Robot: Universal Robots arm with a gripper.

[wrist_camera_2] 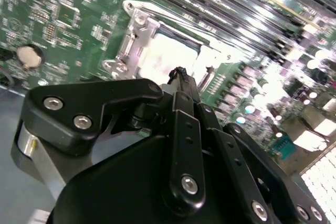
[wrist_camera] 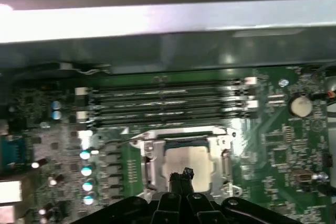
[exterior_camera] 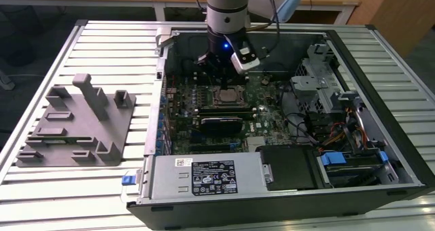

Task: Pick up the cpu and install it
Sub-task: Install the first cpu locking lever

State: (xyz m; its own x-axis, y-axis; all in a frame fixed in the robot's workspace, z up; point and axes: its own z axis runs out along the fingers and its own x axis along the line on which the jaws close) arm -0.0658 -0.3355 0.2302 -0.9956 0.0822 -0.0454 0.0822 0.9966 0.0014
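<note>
The cpu (wrist_camera: 190,162) lies seated in its socket frame (wrist_camera: 148,165), at six o'clock from the gripper (exterior_camera: 223,82) in the exterior view, whose jaws are pinched together, empty, so placement looks done.

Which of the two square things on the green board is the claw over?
The cpu, the shiny silver square in its metal frame, right beneath the claw. The other, a dark block, lies nearer the power supply.
</note>
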